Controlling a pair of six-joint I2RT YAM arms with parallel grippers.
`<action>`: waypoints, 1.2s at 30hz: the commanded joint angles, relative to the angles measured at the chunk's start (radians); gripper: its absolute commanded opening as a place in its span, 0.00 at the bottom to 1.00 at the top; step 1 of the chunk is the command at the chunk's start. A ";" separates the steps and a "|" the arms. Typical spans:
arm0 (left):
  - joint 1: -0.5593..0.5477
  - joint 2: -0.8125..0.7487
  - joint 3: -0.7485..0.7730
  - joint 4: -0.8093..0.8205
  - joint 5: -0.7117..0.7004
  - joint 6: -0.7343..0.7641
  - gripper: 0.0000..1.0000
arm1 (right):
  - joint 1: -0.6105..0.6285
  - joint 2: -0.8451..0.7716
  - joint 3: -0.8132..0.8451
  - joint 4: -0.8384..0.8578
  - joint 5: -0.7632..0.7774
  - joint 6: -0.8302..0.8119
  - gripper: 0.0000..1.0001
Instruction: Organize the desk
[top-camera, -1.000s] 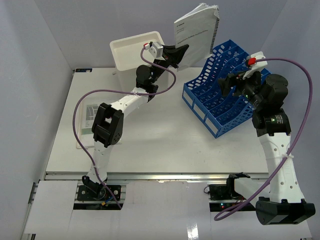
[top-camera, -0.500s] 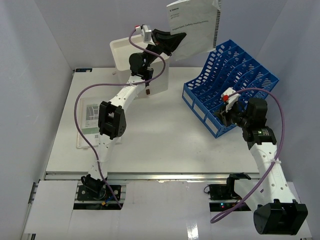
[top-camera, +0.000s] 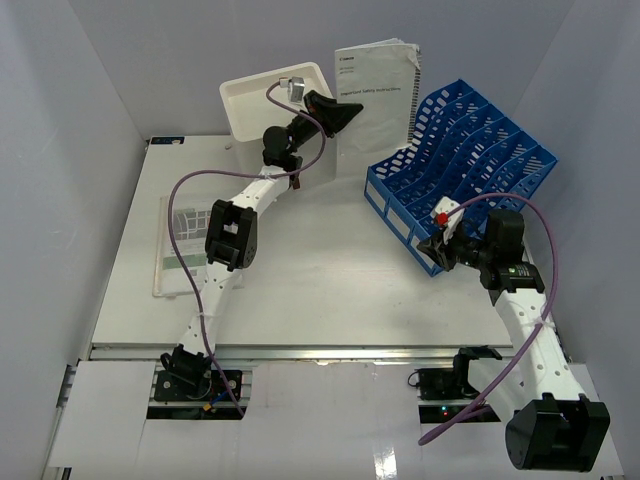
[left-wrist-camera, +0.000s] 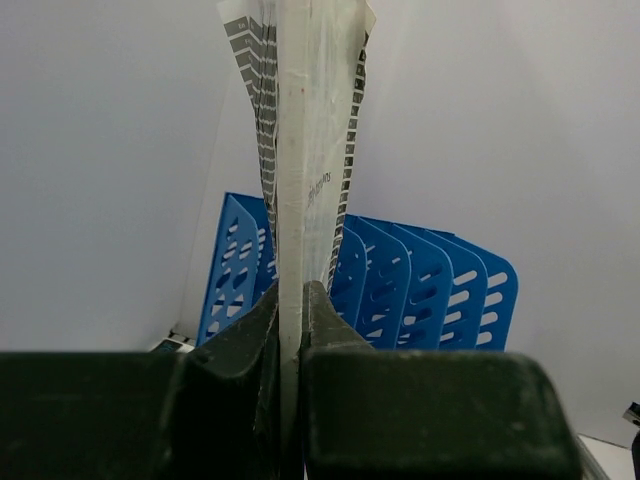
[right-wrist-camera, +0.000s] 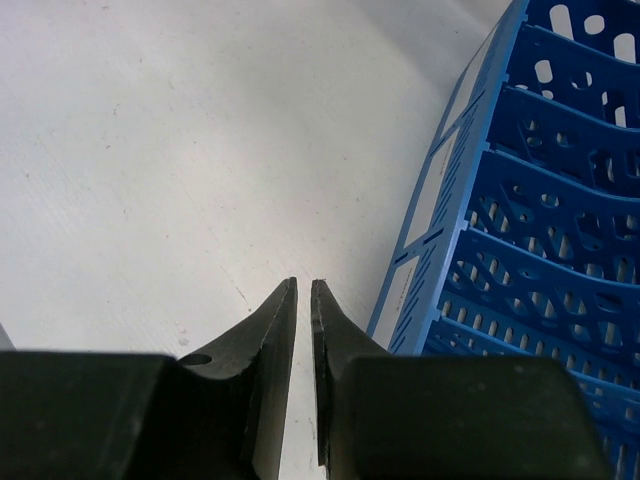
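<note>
The title on the booklet (top-camera: 375, 95) cover can be read from the top camera. Part of the left edge of the booklet is covered by the left gripper (top-camera: 335, 115). Whether the bottom edge of the booklet touches the blue file rack (top-camera: 470, 150) cannot be told from that view. The left arm crosses the white box (top-camera: 270, 95) at the far edge of the desk (top-camera: 330, 290) and also part of the sheet (top-camera: 185, 235) lying at the left edge.

The left wrist camera shows the booklet (left-wrist-camera: 305, 150) edge-on and upright, its top cut off by the frame. The left gripper (left-wrist-camera: 291, 300) is clamped on the left edge of the booklet, with the rack dividers (left-wrist-camera: 420, 280) behind.

The right wrist camera shows the right gripper (right-wrist-camera: 304, 285) with its fingers nearly together, only a thin slit between them and nothing in it. It hangs over bare desk surface (right-wrist-camera: 150, 150), just beside the labelled front of the rack (right-wrist-camera: 520, 250). From the top camera, the right gripper (top-camera: 432, 245) sits at the near left corner of the rack, which stands toward the far right corner of the desk.

The desk fills the middle of the top view, its metal rail (top-camera: 320, 352) along the near edge.
</note>
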 joint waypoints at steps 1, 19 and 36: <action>-0.007 -0.028 0.052 0.158 -0.039 -0.099 0.05 | -0.003 0.006 -0.010 0.009 -0.042 -0.017 0.17; -0.024 0.023 0.061 0.198 -0.079 -0.157 0.07 | -0.003 0.000 -0.013 0.007 -0.039 -0.019 0.17; -0.080 0.015 0.029 -0.075 -0.145 0.198 0.06 | -0.003 0.002 -0.016 0.006 -0.035 -0.020 0.17</action>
